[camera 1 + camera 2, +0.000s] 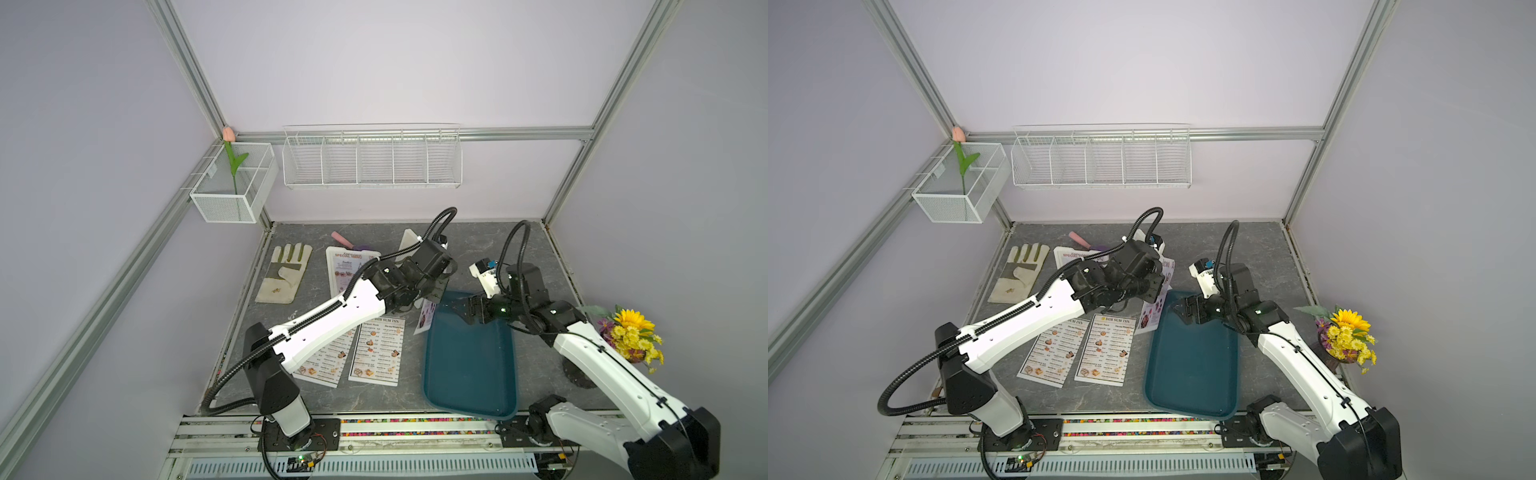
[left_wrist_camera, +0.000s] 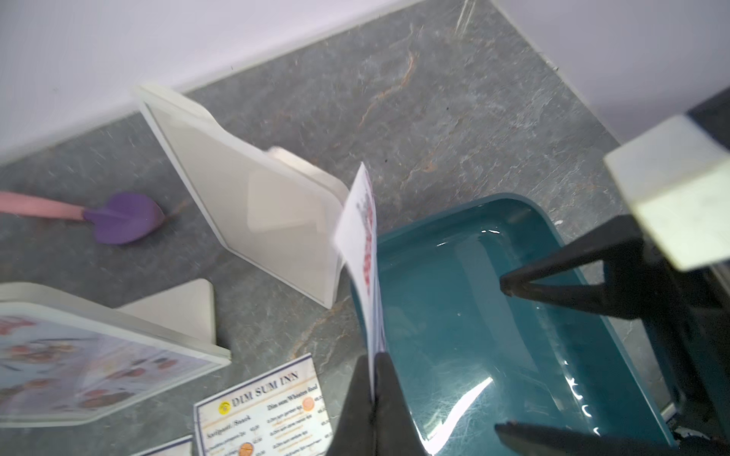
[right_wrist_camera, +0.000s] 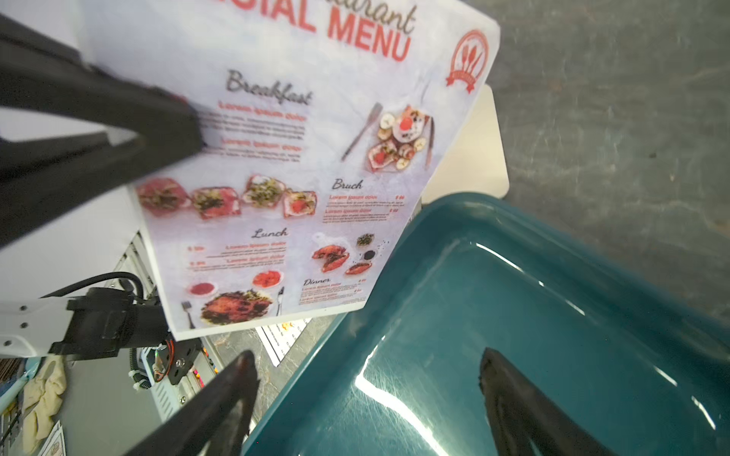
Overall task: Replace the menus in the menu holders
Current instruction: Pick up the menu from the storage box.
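Your left gripper is pinching a SPECIAL MENU sheet, leaving its holder empty; your right gripper is hovering wide open, holding nothing.

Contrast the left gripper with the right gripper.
The left gripper is shut on a SPECIAL MENU sheet, pinching its side edge; the right gripper is open and holds nothing. The left gripper sits at a far corner of the teal tray; the right gripper hangs over the tray's far end. Both are black and close to each other.
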You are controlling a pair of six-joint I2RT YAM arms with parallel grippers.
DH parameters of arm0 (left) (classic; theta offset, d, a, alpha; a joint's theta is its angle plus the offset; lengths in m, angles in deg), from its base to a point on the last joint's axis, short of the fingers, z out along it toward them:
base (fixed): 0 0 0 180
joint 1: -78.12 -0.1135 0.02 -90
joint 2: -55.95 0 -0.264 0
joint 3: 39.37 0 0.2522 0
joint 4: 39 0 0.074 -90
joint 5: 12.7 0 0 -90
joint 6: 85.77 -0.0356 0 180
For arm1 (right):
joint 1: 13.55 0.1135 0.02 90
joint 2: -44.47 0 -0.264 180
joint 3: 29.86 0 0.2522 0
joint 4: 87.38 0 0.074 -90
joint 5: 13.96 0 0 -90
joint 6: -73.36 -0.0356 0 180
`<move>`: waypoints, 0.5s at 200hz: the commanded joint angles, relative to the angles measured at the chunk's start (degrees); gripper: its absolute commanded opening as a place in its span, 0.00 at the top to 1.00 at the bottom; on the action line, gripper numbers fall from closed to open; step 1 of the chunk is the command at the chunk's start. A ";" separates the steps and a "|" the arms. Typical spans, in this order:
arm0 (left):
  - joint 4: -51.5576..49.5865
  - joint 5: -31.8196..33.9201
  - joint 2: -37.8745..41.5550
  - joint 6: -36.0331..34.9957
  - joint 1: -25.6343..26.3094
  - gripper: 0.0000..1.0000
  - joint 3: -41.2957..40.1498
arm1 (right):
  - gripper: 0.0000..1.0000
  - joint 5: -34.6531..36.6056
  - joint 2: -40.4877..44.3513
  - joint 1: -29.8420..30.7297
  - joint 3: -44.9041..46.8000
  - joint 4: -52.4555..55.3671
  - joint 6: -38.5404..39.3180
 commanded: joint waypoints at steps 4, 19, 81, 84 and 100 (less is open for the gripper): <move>-5.04 1.65 2.22 -9.27 -0.92 1.00 5.38 | 0.10 -11.89 -0.17 -1.42 -0.49 -3.72 8.72; -6.33 0.92 2.85 -12.57 -0.95 1.00 8.14 | 0.10 -14.69 -1.40 -1.98 -0.49 -4.87 10.90; -9.68 -5.74 6.37 -18.92 -0.91 1.00 14.12 | 0.10 -23.27 -9.55 -4.86 -7.97 -12.18 13.91; -9.91 -5.92 6.45 -18.96 -0.95 1.00 14.28 | 0.10 -23.18 -10.11 -4.87 -8.56 -12.25 13.91; -10.50 -7.03 6.69 -19.57 -0.95 1.00 15.09 | 0.10 -24.41 -12.74 -4.82 -11.61 -11.98 15.00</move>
